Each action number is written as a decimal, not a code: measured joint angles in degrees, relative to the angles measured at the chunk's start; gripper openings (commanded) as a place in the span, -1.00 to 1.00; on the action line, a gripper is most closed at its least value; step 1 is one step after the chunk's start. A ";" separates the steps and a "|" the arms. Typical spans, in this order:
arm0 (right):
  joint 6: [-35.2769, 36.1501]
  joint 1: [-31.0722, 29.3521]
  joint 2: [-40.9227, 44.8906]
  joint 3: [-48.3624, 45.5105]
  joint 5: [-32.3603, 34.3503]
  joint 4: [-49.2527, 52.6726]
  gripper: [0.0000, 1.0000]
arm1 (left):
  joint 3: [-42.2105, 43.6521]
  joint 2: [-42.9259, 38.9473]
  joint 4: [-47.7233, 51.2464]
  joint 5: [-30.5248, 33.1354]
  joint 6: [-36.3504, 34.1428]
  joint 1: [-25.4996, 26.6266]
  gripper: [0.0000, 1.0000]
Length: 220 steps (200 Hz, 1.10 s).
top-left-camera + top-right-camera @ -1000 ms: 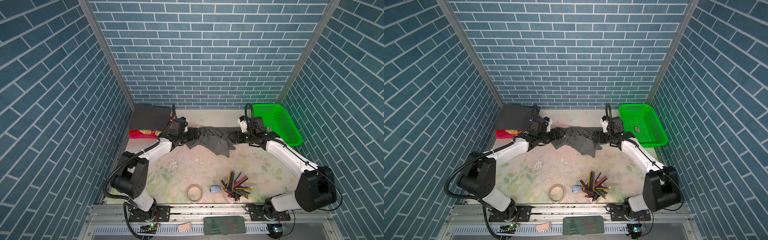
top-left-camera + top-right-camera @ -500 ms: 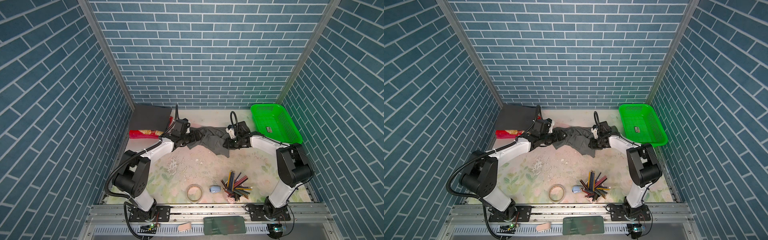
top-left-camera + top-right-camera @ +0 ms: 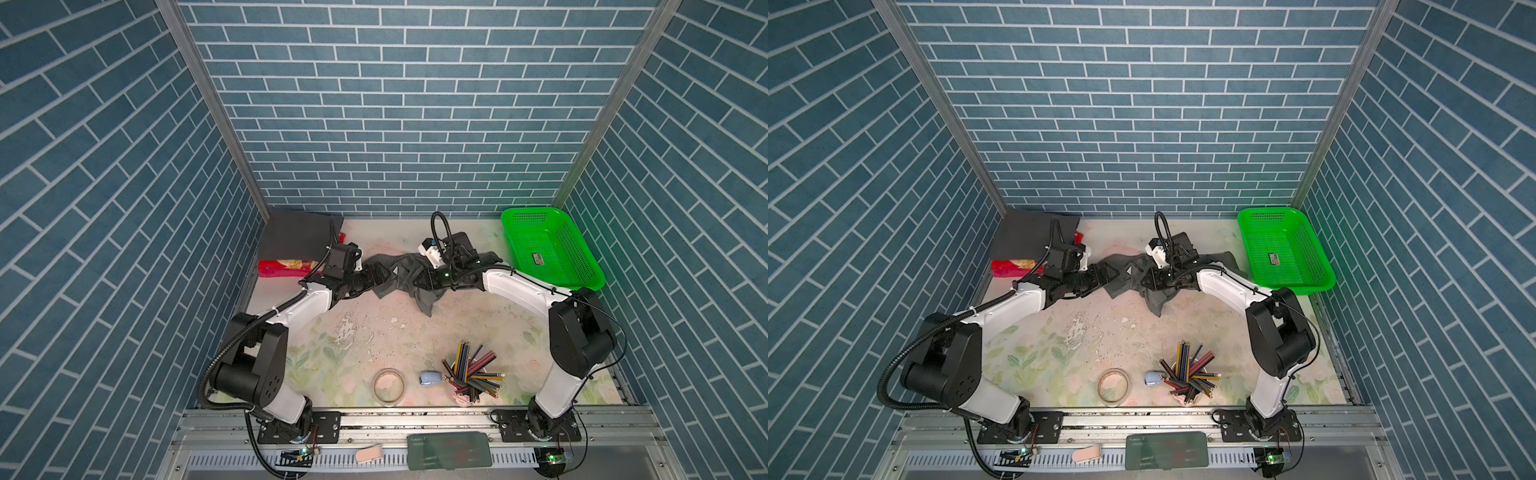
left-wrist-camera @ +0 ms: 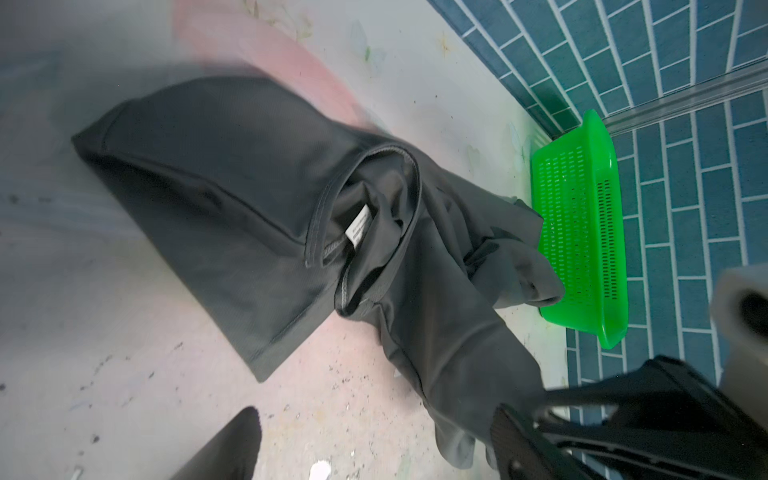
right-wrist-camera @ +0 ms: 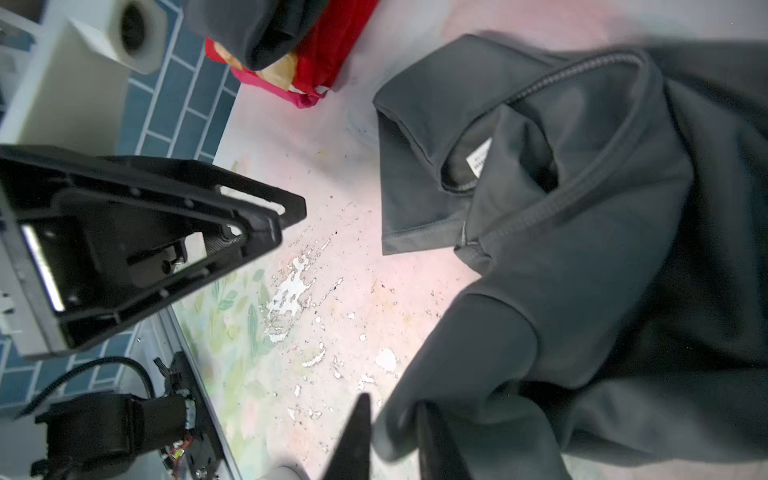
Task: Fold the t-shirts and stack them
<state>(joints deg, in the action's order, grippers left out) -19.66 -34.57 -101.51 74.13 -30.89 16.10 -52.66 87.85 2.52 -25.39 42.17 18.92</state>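
Both arms reach to the far middle of the table. There I see the mid-grey t-shirt lying crumpled, with its collar and white label showing. The right gripper has its 2 fingers pinched together on a fold of that shirt. The left gripper sits just beside the shirt's opposite end, jaws spread wide and holding nothing. The charcoal t-shirt lies folded flat in the far left corner, resting on a folded red t-shirt. A green basket stands in the far right corner, with a grey sleeve reaching near it. Coloured pencils stand fanned out in a cup near the front edge.
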 measured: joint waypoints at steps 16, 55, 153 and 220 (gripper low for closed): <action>0.57 0.00 -0.83 0.57 -0.28 0.52 0.34 | 3.26 -2.01 -1.14 -1.18 2.10 0.00 0.78; 1.49 1.68 -0.83 -0.07 -0.31 2.75 0.65 | 8.17 -4.68 -3.76 -2.84 6.58 1.07 0.77; -0.07 14.82 7.34 -11.67 1.79 0.83 0.86 | 7.96 4.83 -13.44 -0.11 20.28 15.02 0.44; -0.57 15.78 10.80 -18.01 1.81 -2.16 0.86 | 7.30 13.22 -21.57 2.93 25.53 15.34 -0.41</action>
<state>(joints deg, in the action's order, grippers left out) -20.23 -18.79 -90.72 56.12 -29.08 13.93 -45.36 101.08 -19.05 -22.46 67.70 34.26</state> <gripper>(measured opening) 0.930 0.363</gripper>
